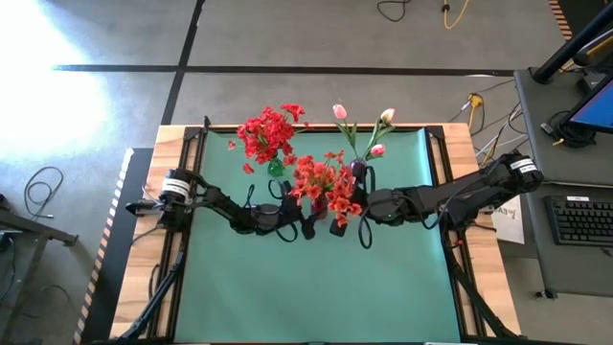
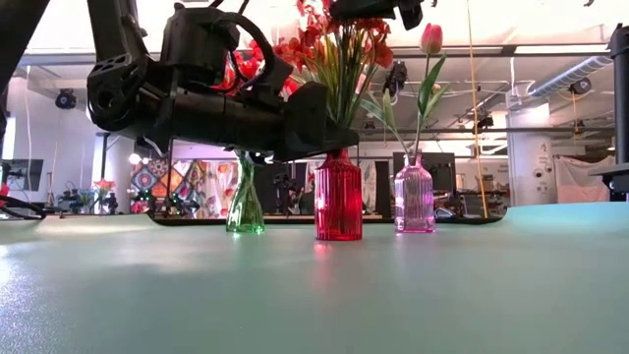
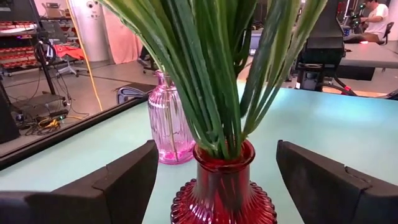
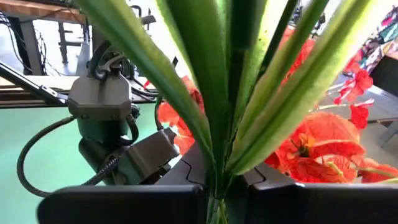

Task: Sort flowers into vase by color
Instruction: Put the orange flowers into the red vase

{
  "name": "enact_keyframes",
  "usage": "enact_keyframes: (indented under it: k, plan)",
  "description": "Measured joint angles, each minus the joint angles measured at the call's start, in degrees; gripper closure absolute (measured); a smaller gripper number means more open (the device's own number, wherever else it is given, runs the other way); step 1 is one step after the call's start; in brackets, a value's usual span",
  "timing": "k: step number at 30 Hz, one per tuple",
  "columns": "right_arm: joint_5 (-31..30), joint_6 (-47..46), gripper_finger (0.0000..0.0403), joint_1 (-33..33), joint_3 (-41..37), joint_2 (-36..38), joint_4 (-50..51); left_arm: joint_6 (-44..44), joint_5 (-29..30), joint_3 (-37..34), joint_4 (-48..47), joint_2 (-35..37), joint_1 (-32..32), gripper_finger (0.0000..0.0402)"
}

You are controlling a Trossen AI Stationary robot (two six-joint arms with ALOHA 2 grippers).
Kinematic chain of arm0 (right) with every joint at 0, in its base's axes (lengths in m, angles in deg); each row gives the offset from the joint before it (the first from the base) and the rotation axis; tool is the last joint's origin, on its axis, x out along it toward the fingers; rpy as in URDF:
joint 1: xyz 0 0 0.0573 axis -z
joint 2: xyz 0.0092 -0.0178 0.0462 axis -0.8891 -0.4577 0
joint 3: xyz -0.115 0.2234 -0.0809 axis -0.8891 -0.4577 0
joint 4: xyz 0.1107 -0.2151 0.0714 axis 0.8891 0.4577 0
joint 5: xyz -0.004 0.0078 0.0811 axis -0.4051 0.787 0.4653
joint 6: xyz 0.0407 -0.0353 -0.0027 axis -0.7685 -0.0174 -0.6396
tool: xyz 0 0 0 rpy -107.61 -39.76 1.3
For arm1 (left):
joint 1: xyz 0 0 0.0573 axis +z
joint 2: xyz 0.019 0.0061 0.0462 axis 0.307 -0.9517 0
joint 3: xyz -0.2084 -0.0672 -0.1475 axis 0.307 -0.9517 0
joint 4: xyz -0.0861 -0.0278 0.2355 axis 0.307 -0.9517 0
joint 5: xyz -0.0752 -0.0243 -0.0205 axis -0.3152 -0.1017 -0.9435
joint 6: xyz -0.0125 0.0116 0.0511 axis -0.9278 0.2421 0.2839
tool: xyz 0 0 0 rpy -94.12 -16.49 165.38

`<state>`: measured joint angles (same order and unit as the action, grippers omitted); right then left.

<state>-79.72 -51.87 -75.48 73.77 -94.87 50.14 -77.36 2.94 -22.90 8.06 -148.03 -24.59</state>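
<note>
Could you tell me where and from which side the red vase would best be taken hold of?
Judging by its shape, grip the red vase at its narrow neck, just under the rim, coming in level from the side. From above, the bunched green stems and orange-red blossoms block the way. The left gripper already has its fingers open either side of that neck.

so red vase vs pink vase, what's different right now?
The red vase is wider and deep red; the pink vase is slimmer and pale pink. The red vase holds a thick bunch of stems with orange-red blossoms; the pink vase holds a few thin stems with pink tulip buds. The left claw brackets the red vase; nothing surrounds the pink one. Both are ribbed glass, standing upright on the green table.
</note>
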Motion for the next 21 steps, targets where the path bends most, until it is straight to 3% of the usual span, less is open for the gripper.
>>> enact_keyframes:
  k: [17,21]
  plan:
    - [0.22,-1.03,0.0385,0.18,-0.74,-0.02,-0.02,-0.02,0.0,0.0,0.02,0.0,0.1,0.0094]
    - [0.22,-1.03,0.0385,0.18,-0.74,-0.02,-0.02,-0.02,0.0,0.0,0.02,0.0,0.1,0.0127]
